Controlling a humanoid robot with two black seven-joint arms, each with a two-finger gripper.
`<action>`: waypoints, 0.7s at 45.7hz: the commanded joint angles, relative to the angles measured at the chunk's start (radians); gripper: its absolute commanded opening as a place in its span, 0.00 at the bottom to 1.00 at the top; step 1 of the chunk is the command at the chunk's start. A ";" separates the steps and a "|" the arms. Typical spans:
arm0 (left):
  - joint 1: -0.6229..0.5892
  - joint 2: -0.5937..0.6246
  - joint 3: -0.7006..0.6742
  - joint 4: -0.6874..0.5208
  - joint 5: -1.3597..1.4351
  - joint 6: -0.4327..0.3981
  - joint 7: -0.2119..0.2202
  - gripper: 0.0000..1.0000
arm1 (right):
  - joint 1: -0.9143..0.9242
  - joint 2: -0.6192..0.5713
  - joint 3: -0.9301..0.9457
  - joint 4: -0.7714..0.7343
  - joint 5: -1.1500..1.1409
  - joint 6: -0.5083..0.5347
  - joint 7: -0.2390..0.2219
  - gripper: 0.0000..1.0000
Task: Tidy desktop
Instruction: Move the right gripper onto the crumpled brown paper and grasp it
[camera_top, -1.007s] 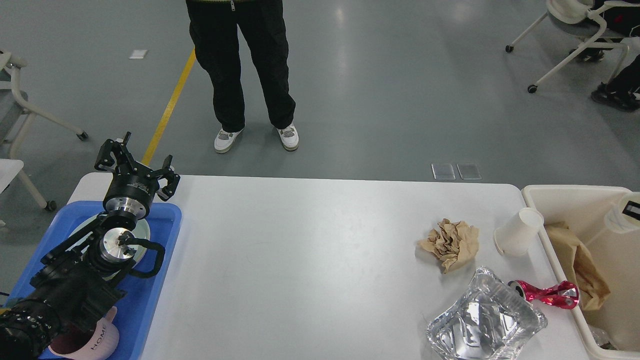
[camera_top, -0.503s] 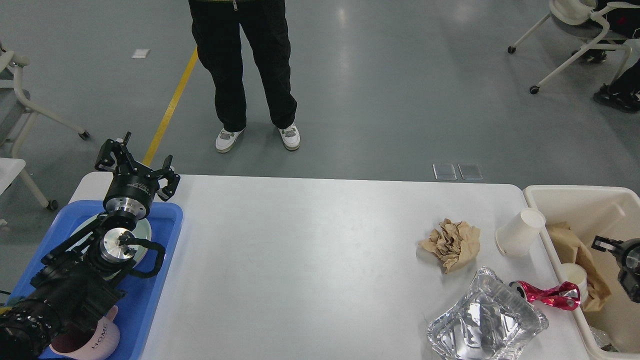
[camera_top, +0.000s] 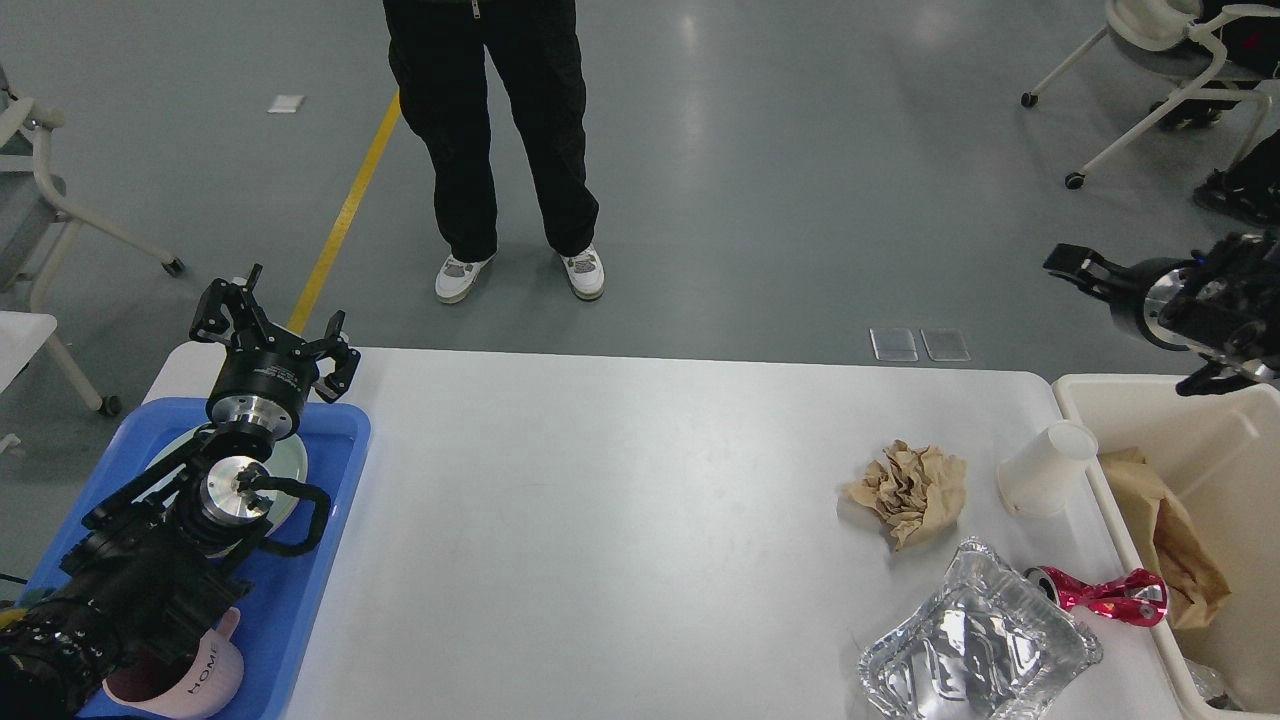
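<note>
Grey floor beyond white desktop

left tool spread over blue tray | crumpled paper, cup on desktop

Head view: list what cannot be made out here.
- Right pincer: seen side-on and dark, so open or shut is unclear; its arm is cut by the right edge.
- Pink mug: partly hidden under the left arm.
- Plate in the blue tray: mostly covered by the same arm.
- Cream bin: cut off by the right edge.
</note>
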 joint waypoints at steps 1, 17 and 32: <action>0.000 0.001 0.000 0.000 0.000 0.000 0.000 0.96 | 0.195 0.008 0.001 0.318 -0.002 0.006 0.000 1.00; 0.000 0.000 0.000 0.000 0.000 0.000 0.000 0.96 | 0.370 0.227 -0.146 0.652 -0.014 0.038 0.013 1.00; 0.000 0.000 0.000 -0.002 0.000 0.000 0.000 0.96 | 0.045 0.235 -0.186 0.323 -0.008 0.024 0.006 1.00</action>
